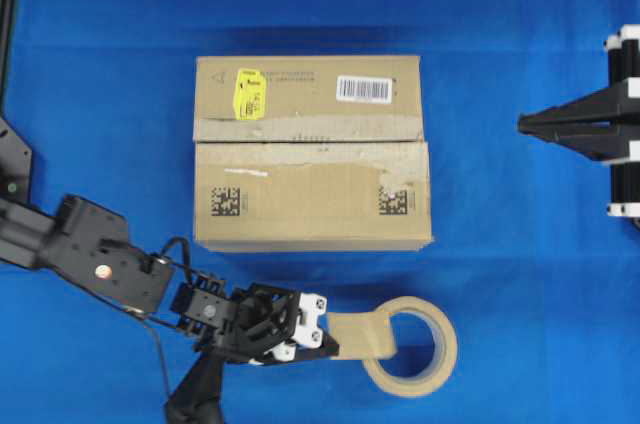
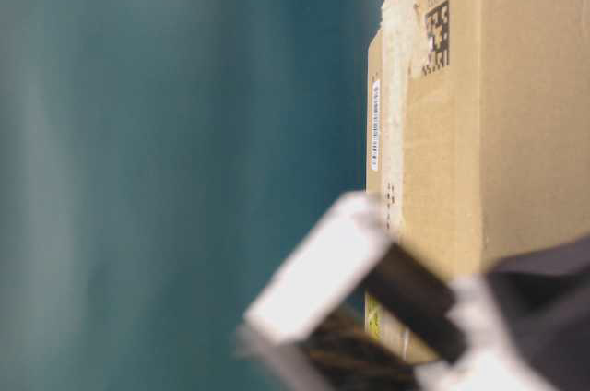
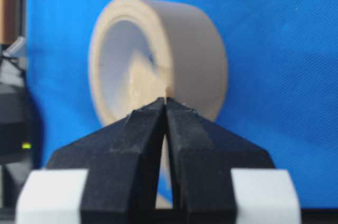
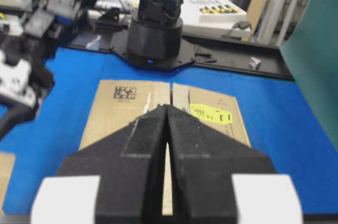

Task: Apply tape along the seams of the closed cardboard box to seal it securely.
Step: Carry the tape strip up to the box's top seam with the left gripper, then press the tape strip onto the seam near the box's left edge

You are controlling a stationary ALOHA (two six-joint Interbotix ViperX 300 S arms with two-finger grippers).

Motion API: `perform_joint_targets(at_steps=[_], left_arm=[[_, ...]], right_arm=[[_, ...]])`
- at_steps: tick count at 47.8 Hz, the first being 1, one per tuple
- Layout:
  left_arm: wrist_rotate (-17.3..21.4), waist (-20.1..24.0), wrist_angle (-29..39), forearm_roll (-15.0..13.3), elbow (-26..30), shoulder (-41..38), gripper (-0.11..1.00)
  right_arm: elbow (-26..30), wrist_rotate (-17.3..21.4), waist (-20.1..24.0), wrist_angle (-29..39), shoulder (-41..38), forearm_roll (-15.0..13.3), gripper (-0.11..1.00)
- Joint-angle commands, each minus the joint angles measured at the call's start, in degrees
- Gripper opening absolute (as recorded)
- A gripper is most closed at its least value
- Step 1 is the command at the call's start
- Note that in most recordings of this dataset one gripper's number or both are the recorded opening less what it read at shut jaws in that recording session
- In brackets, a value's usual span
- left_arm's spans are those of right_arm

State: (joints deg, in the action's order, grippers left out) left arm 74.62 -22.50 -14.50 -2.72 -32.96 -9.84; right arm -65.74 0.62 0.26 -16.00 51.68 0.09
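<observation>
Left gripper [image 1: 318,328]: jaws clamped on the tape [image 1: 358,334], the strip's far end not yet off the tape roll [image 1: 412,346], which lies near the front edge of the blue table [image 1: 520,274]. Right gripper [image 1: 528,125]: jaws together, nothing held, parked at the right edge. Cardboard box [image 1: 312,154] sits mid-table; the seams [image 1: 310,141] carry only torn old tape. Judged: sealing not begun; strip to be pulled free and laid.

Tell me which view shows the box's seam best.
The overhead exterior view: the seams run unobstructed across the whole top of the cardboard box. The right wrist view shows only the far end above the right gripper. The table-level view shows it at a slant, partly blocked by a gripper. The left wrist view shows none.
</observation>
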Motion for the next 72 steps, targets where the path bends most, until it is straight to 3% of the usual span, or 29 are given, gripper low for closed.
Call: perform_joint_targets(at_steps=[1, 8, 15, 24, 34, 54, 72], left_arm=[[1.93, 0.26, 3.08, 0.35, 0.26, 5.19, 0.0], [6.42, 1.58, 7.29, 0.44, -0.26, 9.84, 0.0], [7.82, 3.96, 10.2, 0.97, -0.97, 14.77, 0.0], [8.79, 8.35, 10.46, 1.23, -2.9, 20.04, 0.0], [13.01, 13.36, 10.28, 1.14, -4.48, 25.4, 0.0], [21.36, 19.78, 13.18, 1.23, -5.19, 25.49, 0.0], [21.88, 24.17, 13.36, 1.14, -4.66, 22.06, 0.0]], right_arm=[[0.7, 0.09, 0.09, 0.0, -0.35, 0.0, 0.0], [0.7, 0.09, 0.09, 0.09, -0.35, 0.0, 0.0], [0.79, 0.26, 0.09, 0.26, -0.35, 0.0, 0.0], [0.88, 0.26, 0.09, 0.26, -0.26, 0.0, 0.0], [0.97, 0.18, 0.09, 0.26, 0.0, 0.0, 0.0], [1.32, -0.62, 0.09, 0.18, -0.18, 0.0, 0.0], [1.32, -1.05, -0.62, 0.26, -0.26, -0.62, 0.0]])
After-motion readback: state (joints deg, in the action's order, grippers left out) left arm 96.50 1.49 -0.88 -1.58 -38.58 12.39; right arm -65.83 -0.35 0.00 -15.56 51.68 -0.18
